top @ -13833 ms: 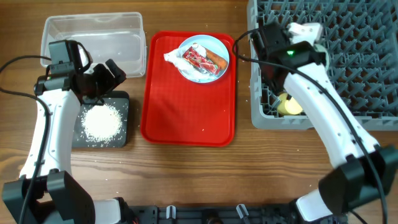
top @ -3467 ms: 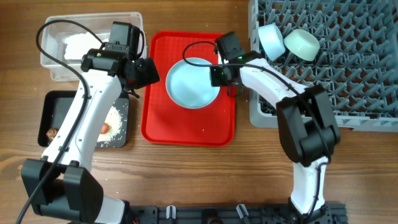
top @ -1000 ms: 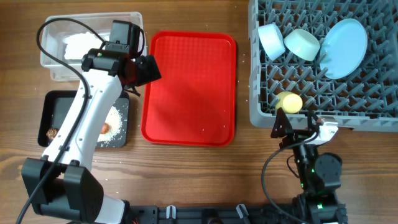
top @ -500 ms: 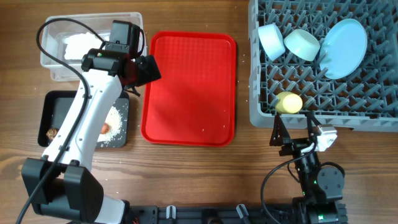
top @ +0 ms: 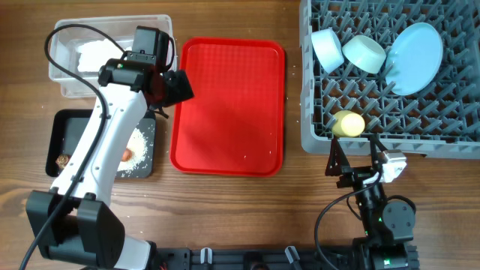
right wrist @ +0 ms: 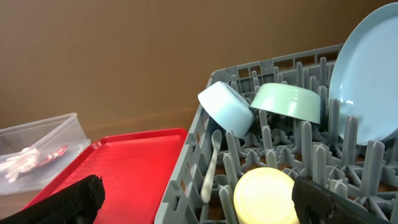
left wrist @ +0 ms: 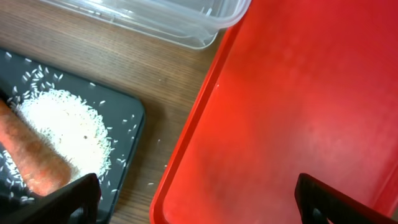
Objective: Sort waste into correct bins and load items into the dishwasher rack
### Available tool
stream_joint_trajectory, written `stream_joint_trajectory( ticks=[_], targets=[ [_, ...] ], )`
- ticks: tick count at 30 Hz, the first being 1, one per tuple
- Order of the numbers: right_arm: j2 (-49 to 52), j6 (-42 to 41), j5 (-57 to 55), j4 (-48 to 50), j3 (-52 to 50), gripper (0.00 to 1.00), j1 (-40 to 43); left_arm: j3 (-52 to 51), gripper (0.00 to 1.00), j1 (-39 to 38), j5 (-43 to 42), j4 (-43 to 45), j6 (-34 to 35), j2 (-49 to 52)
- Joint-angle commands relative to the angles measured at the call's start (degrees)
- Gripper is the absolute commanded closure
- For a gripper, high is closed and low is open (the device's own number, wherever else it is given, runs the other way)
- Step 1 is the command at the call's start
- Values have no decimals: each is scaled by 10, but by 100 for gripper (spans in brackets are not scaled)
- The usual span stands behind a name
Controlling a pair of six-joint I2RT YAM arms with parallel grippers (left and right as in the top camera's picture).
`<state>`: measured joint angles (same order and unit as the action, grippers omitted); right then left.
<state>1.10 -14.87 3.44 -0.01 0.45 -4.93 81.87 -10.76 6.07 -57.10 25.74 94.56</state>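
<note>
Overhead, the red tray (top: 229, 105) lies bare between the bins and the dishwasher rack (top: 315, 144), with a narrow strip of worktop (top: 225, 217) on each side and wide open wood in front. The left gripper (top: 176, 86) hangs over the tray's left rim, just beside the clear tub (top: 64, 75); its fingers are spread wide and hold nothing. The right gripper (top: 354, 157), likewise spread and empty, hangs well above the worktop just outside the rack's near wall.

The plate (top: 412, 56) stands on edge and leans in the rack's far part. Beside it the blue bowl (top: 328, 49) and green bowl (top: 364, 52) are tilted and touching. The yellow cup (top: 348, 124) lies near the front wall, and the spoon (right wrist: 211, 165) stands nearly upright between pegs.

On the black tray (left wrist: 124, 106), the carrot piece (left wrist: 28, 162) lies diagonally across the rice (left wrist: 62, 124). The tissue (top: 97, 52) lies in the tub.
</note>
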Motion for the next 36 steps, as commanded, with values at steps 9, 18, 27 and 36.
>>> stream_joint_trajectory(
  ticks=[9,18,27,36],
  targets=[
    [-9,8,9,2,-2,0,3,-346,0,-17,-67,388,-123,-167],
    [-9,8,9,2,-2,0,3,-600,0,43,-156,554,-120,-414],
    [-9,8,9,2,-2,0,3,-800,0,86,-157,565,-112,-773],
    [-9,8,9,2,-2,0,3,-815,0,127,-161,536,-112,-901]
  ],
)
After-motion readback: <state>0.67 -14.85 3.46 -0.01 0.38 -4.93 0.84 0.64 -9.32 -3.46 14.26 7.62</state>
